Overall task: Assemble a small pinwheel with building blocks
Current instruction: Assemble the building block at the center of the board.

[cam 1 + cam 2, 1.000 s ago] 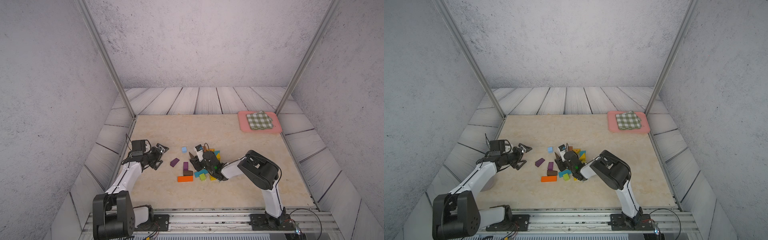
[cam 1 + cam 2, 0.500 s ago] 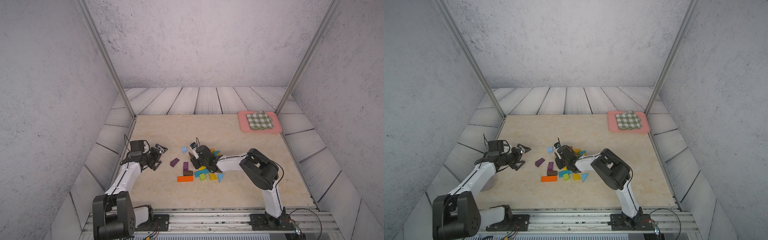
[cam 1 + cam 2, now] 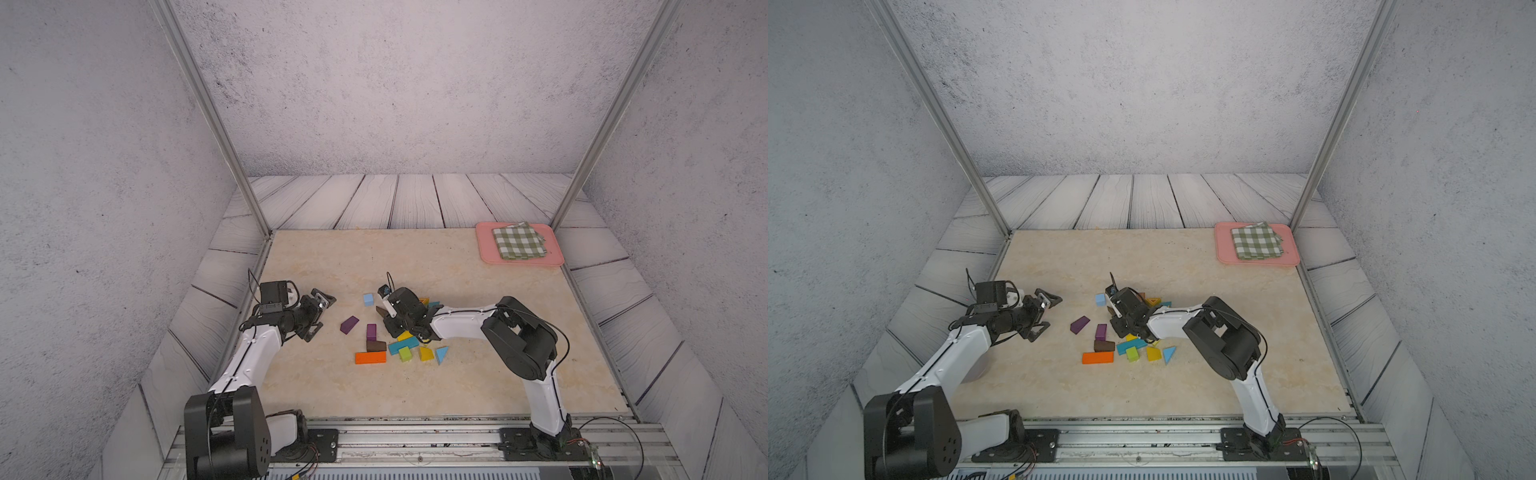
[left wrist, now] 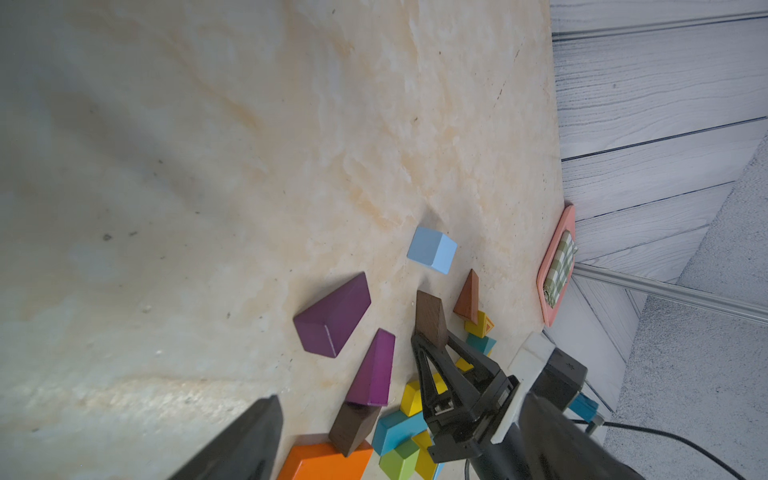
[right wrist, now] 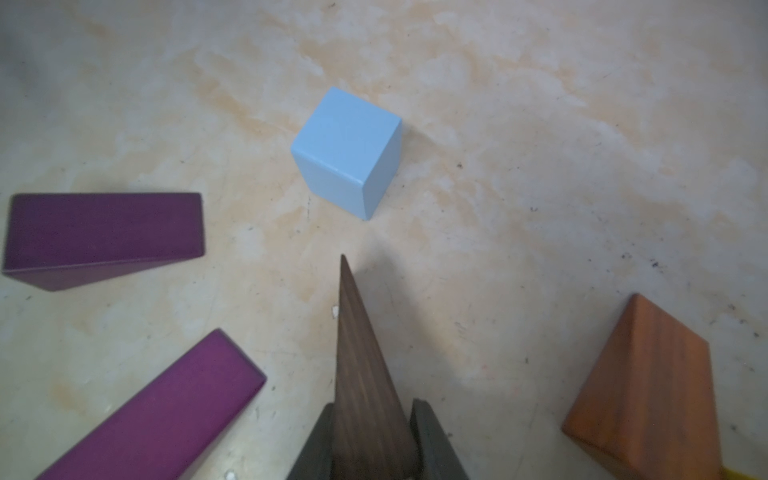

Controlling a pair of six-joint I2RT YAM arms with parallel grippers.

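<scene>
Right gripper [image 5: 374, 409]: jaws pinching the thick end of a dark brown wedge [image 5: 359, 353], whose thin edge points toward the light-blue cube [image 5: 347, 151]. The cube stands apart from it on the tabletop [image 3: 415, 257]. Whether the held wedge touches the tabletop cannot be told. Around the gripper in the right wrist view lie a purple wedge [image 5: 104, 237], a second purple wedge [image 5: 166, 407] and a reddish-brown wedge [image 5: 648, 390], none touching the held piece. In both top views the right gripper sits at the far side of the cluster of building blocks [image 3: 1133, 353] near the middle of the tabletop. Nearer the robot's base lie a second dark brown wedge [image 3: 375, 345], touched by the second purple wedge, and beside it an orange bar [image 3: 370, 357], a teal bar [image 3: 401, 345], a green cube [image 3: 404, 353], a yellow triangle [image 3: 425, 354] and a blue triangle [image 3: 441, 354]. Left gripper [image 3: 321, 314]: jaws spread wide, holding nothing, near the tabletop's left edge, well apart from the blocks and aimed toward them. Far right corner: a pink tray [image 3: 484, 253] bearing a folded green-checked cloth [image 3: 518, 241]
</scene>
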